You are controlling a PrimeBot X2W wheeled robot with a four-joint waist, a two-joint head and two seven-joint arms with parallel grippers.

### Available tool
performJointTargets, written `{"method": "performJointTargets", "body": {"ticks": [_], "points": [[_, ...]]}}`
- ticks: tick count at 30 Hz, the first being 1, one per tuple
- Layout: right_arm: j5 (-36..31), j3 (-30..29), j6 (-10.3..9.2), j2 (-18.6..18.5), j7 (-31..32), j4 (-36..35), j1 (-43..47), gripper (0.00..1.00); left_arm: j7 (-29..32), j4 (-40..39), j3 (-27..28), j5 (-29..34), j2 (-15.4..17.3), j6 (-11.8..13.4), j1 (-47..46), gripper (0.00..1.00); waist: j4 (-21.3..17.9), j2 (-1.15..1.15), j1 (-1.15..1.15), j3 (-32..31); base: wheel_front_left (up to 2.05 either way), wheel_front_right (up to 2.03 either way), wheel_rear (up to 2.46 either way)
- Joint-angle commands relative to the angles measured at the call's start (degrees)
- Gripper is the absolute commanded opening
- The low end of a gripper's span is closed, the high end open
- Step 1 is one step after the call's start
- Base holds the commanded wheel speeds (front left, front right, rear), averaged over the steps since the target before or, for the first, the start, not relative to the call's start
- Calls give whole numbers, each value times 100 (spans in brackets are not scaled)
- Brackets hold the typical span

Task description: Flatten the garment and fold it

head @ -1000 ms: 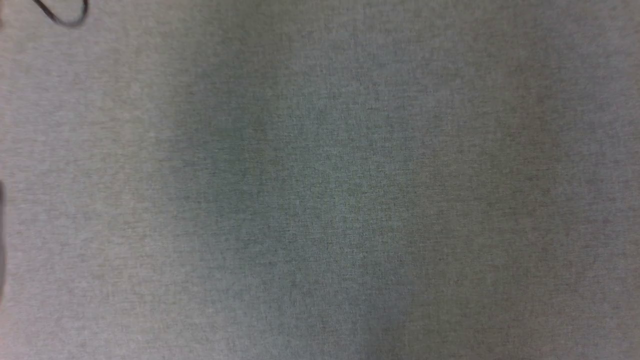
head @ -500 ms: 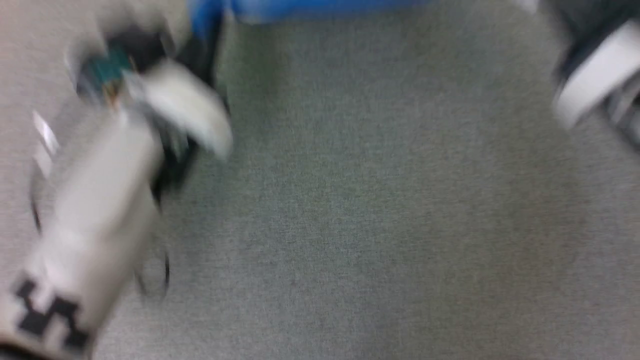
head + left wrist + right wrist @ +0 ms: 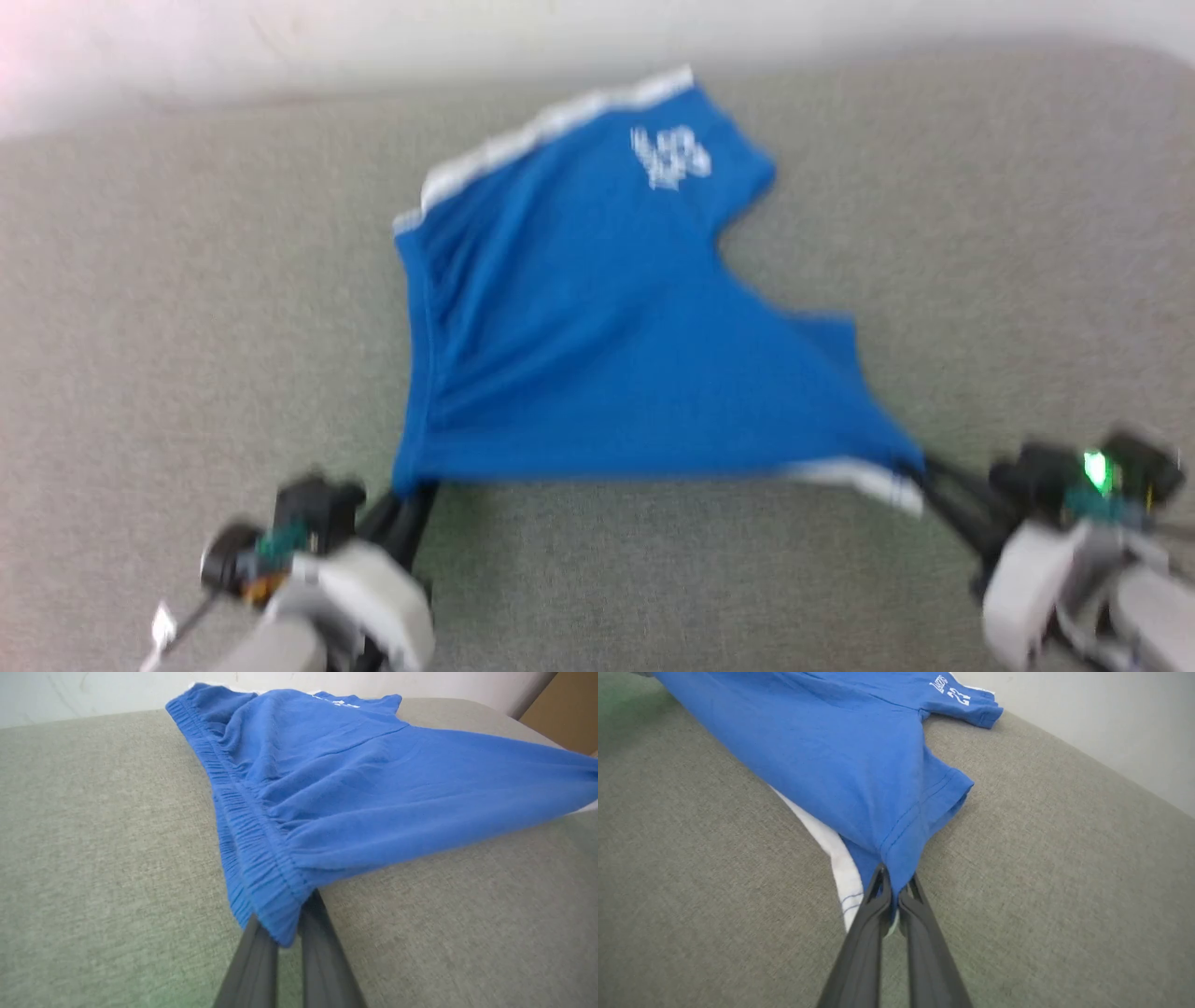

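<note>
Head looks down; wrist views skim low, sharing the garment [image 3: 579,327].

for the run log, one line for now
left claw: shut on shorts waistband | right claw: shut on hem | near edge taut

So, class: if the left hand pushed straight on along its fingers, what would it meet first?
The blue shorts: the left hand is shut on their gathered waistband corner, so pushing on would likely just bunch that cloth across the grey surface.
</note>
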Motion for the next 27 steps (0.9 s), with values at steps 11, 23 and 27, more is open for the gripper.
{"method": "performJointTargets", "body": {"ticks": [11,23,27], "points": [[-381,-1647,-15,283,655,-1314,2508,0,184,-1279,-20,-274,678,790,1594,0,132,-1,3,-969,0,0,0],[-886,-2048,-15,280,1184,-1645,919,0,416,-1126,-116,266,323,503,58,0,538,-1,3,-293,0,0,0],[-690,-1691,-15,57,1441,-1302,-207,0,461,-809,-93,360,131,295,-612,0,739,-1,3,202,0,0,0]]}}
